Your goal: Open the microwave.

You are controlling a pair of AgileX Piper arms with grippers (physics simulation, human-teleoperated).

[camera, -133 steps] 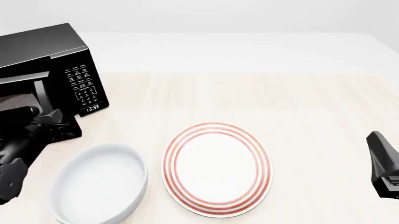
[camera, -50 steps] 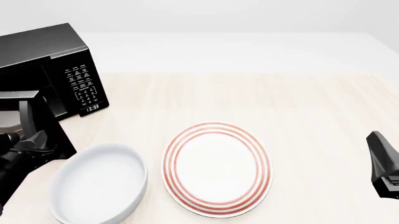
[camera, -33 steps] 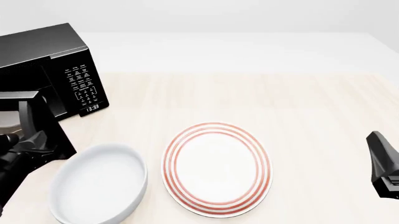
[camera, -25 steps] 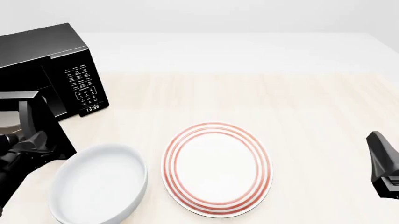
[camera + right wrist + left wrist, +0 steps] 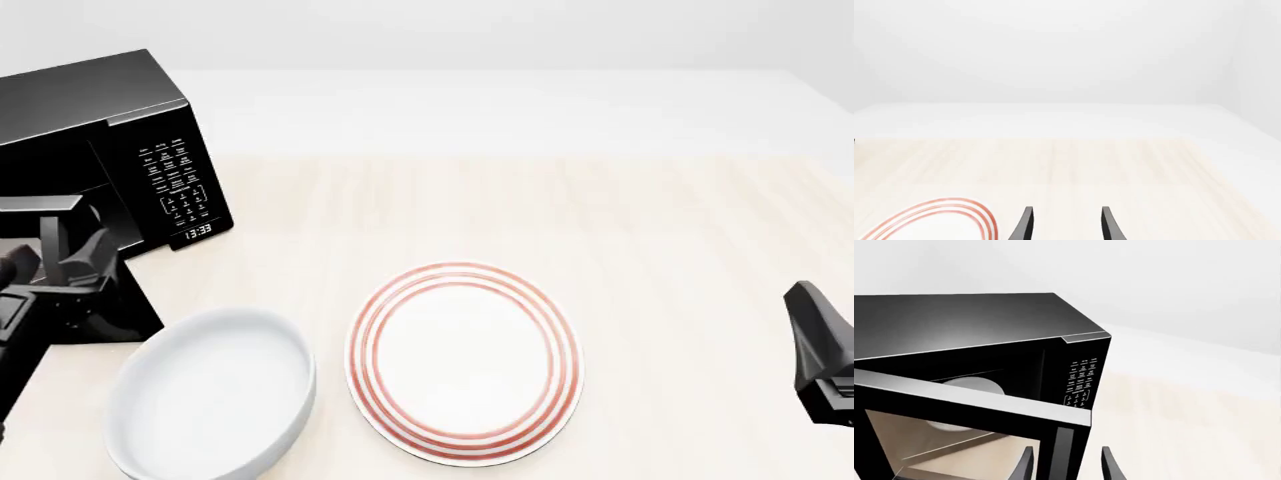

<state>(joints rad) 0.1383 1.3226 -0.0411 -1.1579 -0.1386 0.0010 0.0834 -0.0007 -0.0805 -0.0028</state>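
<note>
There is 1 big black boxy microwave [image 5: 114,150], 1 white bowl [image 5: 211,400] and 1 red-ringed white plate [image 5: 465,360]. The microwave door [image 5: 967,435] hangs open, showing a white turntable [image 5: 964,397]. The left gripper [image 5: 1066,466] and right gripper [image 5: 1066,225] both have spread jaws, holding nothing.

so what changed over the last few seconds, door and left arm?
The microwave door swung further open toward the table's near-left, pulled by the left gripper. In the last half second that gripper shifted at the handle; its fingers now straddle the door's edge, though grasp or release can't be told. The right gripper, the bowl and the red-ringed plate stayed put.
</note>
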